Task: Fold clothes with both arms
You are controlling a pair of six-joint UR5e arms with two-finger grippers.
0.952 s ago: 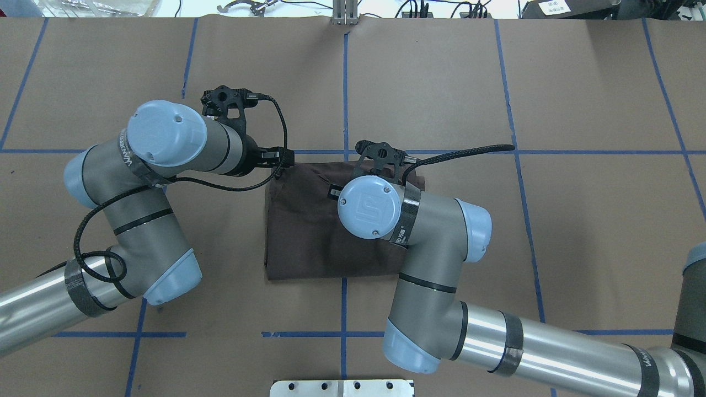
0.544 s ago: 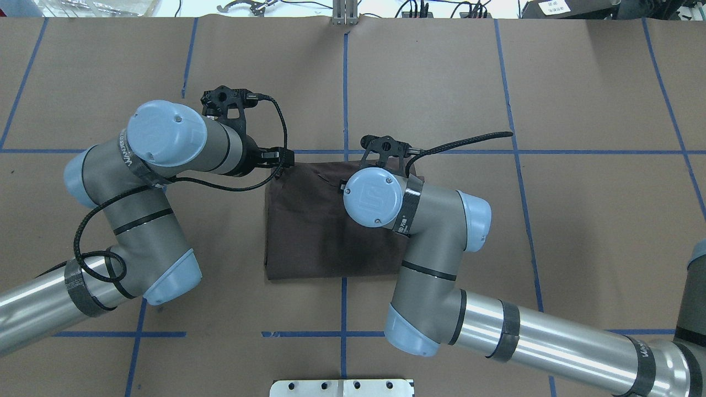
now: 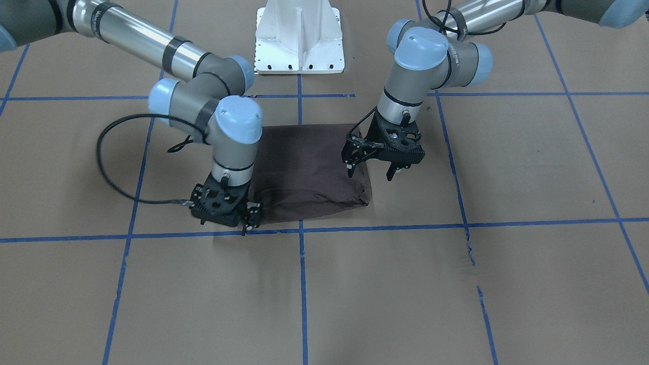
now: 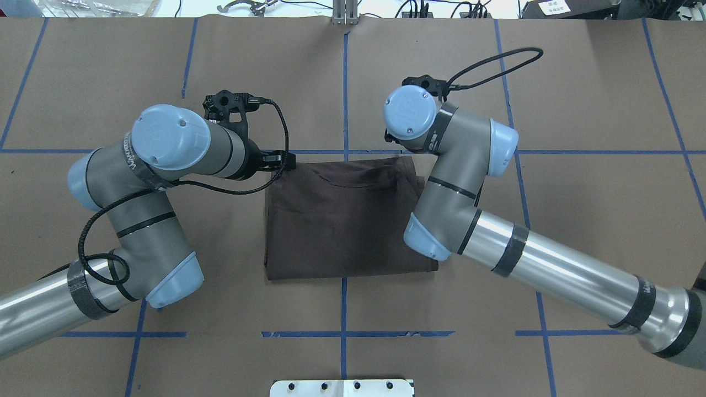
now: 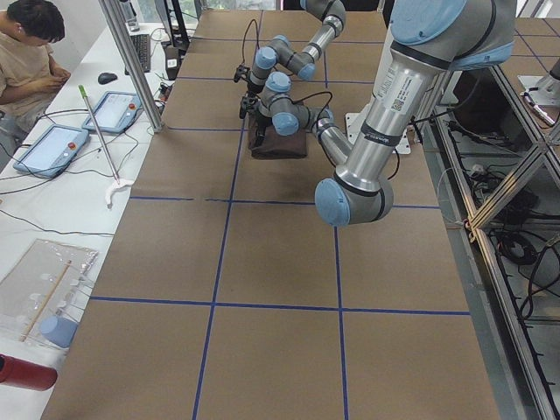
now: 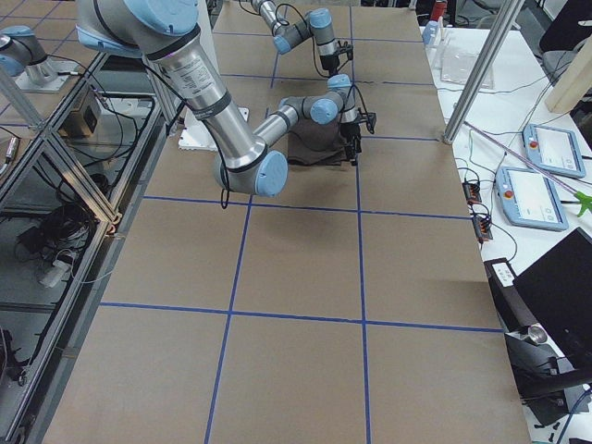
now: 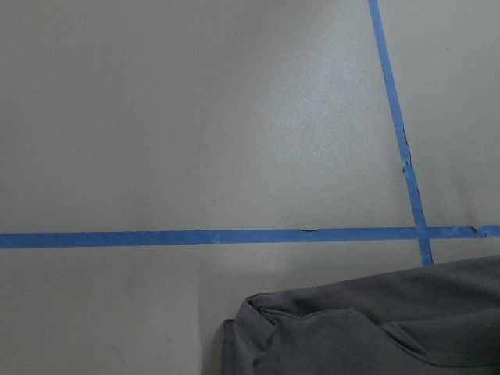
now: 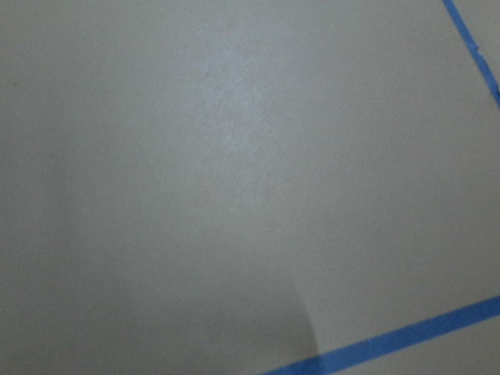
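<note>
The brown paper-covered surface [image 4: 606, 82] is marked into big squares by blue tape lines [image 4: 595, 152]. Both arms reach in over its middle: the left arm [image 4: 143, 220] bends in at one side of the cloth, the right arm [image 4: 551, 275] at the other. Between them a dark brown T-shirt [image 4: 342, 220] lies flat, folded into a rough rectangle (its far edge just short of a tape line). The left end effector [image 3: 370, 171] hangs with its two fingers spread apart, one above the shirt's side edge and one out over bare paper. The right end effector [image 3: 249, 218] sits low at the shirt's opposite far corner; from here I cannot tell whether its fingers are apart or together.
</note>
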